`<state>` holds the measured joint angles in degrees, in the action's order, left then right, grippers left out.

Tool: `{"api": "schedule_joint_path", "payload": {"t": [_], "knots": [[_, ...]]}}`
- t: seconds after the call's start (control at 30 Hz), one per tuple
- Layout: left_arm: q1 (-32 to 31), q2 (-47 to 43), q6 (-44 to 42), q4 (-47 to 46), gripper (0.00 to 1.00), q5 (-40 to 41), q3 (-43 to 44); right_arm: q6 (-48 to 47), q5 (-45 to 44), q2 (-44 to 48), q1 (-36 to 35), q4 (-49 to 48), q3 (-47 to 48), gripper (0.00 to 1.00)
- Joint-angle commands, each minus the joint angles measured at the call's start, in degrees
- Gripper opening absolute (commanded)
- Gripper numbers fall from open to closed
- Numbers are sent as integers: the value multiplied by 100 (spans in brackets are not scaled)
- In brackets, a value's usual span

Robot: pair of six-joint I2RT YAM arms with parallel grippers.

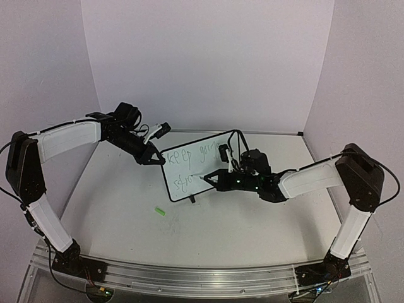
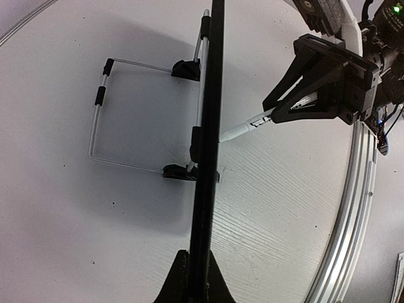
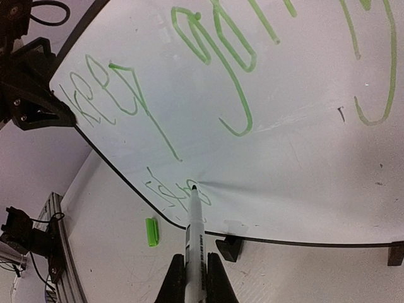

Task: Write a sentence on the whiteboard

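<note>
Right claw point(image 3: 196, 278) is pressed together on the barrel of a white marker point(image 3: 194, 221), whose dark tip touches the face of the whiteboard point(image 3: 303, 158) low down, at the end of the second line's first few letters. The sentence point(image 3: 208, 50) is unfinished: the top line of green words is there, while the lower line is only a short scrawl left of the tip in the right wrist view. Bare board lies to the right of it.

The stroke turns on that direction. The marker's long axis points nearly straight into the board face, and the board's long side runs across the desk point(image 1: 221, 221), so the tip should probably travel sideways along that side, toward the right arm's own half.

Left claw point(image 1: 154, 158) pinches the board's upper left edge, which the left wrist view shows edge-on between its fingers, steadying it on its wire stand point(image 2: 101, 107). The board stands near mid-desk, between the arms. A green cap point(image 1: 160, 211) lies on the desk in front of it.
</note>
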<state>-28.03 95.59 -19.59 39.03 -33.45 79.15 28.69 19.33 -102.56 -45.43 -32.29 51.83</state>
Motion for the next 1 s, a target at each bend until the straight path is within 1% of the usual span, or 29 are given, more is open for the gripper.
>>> {"api": "schedule_joint_path", "payload": {"t": [0.0, 0.7, 0.97], "knots": [[-9, 148, -136, 150, 0, 430, 47, 40, -57, -92, 64, -154, 79, 0], [-14, 151, -130, 150, 0, 431, 47, 181, 16, -381, 131, -103, -16, 0], [-14, 137, -133, 151, 0, 438, 47, 146, 20, -252, 129, -104, 89, 0]]}}
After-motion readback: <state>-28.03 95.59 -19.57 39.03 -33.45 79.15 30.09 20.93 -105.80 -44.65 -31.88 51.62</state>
